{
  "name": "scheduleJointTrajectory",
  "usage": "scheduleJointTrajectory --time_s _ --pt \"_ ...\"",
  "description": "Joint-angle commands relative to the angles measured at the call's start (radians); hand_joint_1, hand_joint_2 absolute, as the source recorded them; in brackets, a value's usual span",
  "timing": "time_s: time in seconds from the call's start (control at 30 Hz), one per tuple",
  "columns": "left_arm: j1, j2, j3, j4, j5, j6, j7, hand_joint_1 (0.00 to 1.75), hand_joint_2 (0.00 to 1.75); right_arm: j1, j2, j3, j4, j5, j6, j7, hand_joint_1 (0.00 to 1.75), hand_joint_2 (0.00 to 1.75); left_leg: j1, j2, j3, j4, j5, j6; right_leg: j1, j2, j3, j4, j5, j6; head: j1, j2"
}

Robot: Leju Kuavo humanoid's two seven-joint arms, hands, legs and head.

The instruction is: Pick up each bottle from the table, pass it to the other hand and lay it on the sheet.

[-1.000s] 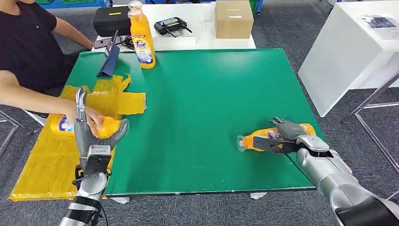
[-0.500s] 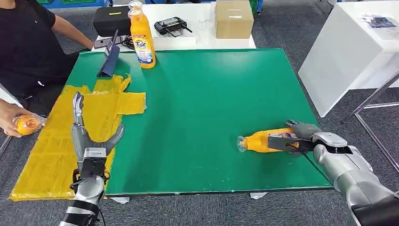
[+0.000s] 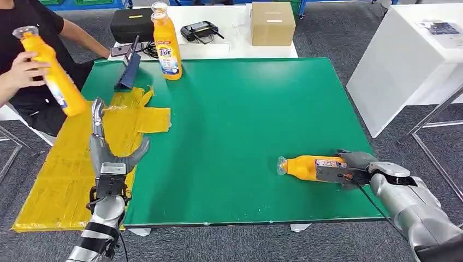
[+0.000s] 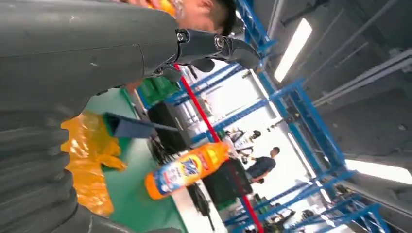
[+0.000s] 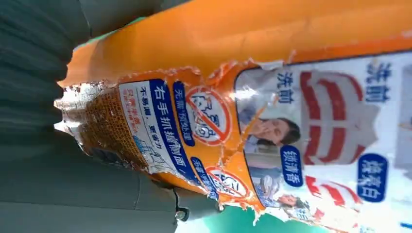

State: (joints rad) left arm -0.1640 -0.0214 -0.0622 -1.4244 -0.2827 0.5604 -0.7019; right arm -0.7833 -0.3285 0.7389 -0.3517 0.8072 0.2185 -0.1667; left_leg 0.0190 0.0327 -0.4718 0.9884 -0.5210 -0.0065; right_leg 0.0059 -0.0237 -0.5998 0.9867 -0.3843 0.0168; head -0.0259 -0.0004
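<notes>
At the upper left of the head view a person's hand (image 3: 24,68) holds an orange bottle (image 3: 52,73) tilted in the air, its neck toward the top edge, above the yellow sheet (image 3: 60,169) that covers the left side of the green table (image 3: 235,120). Lower left, the left hand (image 3: 106,150) stands upright over the sheet's right border with fingers spread apart and nothing between them. Above it, near the top of the frame, a blue phone stand (image 3: 128,71) sits on the table's far corner, and just to its right a Tide bottle (image 3: 166,46) stands upright at the far edge. Behind that, a white table (image 3: 218,33) carries a black case (image 3: 128,22), a black controller (image 3: 199,30) and a cardboard box (image 3: 272,23). At the lower right a second orange bottle (image 3: 308,166) lies on its side on the green top, neck pointing left. The right hand (image 3: 355,166) is wrapped round its base end; the right wrist view shows the torn label pressed close against the palm, so it seems gripped, though the fingers are mostly hidden there.
</notes>
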Motion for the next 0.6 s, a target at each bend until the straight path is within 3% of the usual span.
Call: scheduleJointTrajectory --time_s 0.03,0.1,0.2,0.33,0.5,0.6 --pt "-0.049 0.001 -0.041 0.100 0.035 -0.015 0.004 0.00 1.75 0.143 0.058 -0.046 0.057 -0.047 -0.048 0.048 1.75 1.75 0.002 -0.005 0.007 -0.003 0.001 0.001 0.002 -0.002 0.010 -0.005 -0.001 0.003 0.000 0.000" --pt "-0.044 -0.021 -0.007 0.127 0.069 -0.095 0.004 0.00 1.75 0.146 0.111 -0.117 0.055 -0.100 -0.105 0.089 1.75 1.75 0.001 -0.008 0.009 -0.006 0.002 0.004 0.001 -0.003 0.013 -0.009 0.000 0.003 0.000 0.000" --pt "-0.024 -0.091 0.103 0.116 0.112 -0.277 0.033 0.00 1.75 0.125 0.216 -0.219 0.034 -0.133 -0.275 0.120 1.75 1.75 0.002 0.000 0.011 -0.004 -0.001 0.002 0.002 0.002 0.013 -0.006 0.000 0.003 0.000 0.000" --pt "-0.020 -0.102 0.114 0.104 0.099 -0.288 0.038 0.00 1.75 0.116 0.223 -0.225 0.026 -0.126 -0.262 0.142 1.75 1.75 0.004 0.009 0.010 -0.004 -0.001 0.003 0.001 0.010 0.012 -0.007 0.003 0.003 0.001 0.000" --pt "0.017 -0.142 0.123 0.063 0.318 -0.594 0.192 0.00 1.75 0.125 0.317 -0.502 -0.119 -0.341 -0.355 -0.087 1.75 1.75 0.003 0.013 0.010 -0.004 0.000 0.002 0.000 0.014 0.009 -0.007 0.004 0.003 0.000 0.000" --pt "0.104 -0.192 0.065 -0.074 0.290 -0.558 0.159 0.00 1.75 0.223 0.397 -0.563 -0.415 -0.419 -0.304 -0.137 1.75 1.75 0.003 0.015 0.008 -0.005 0.000 0.003 0.000 0.018 0.007 -0.007 0.005 0.002 0.000 0.000"
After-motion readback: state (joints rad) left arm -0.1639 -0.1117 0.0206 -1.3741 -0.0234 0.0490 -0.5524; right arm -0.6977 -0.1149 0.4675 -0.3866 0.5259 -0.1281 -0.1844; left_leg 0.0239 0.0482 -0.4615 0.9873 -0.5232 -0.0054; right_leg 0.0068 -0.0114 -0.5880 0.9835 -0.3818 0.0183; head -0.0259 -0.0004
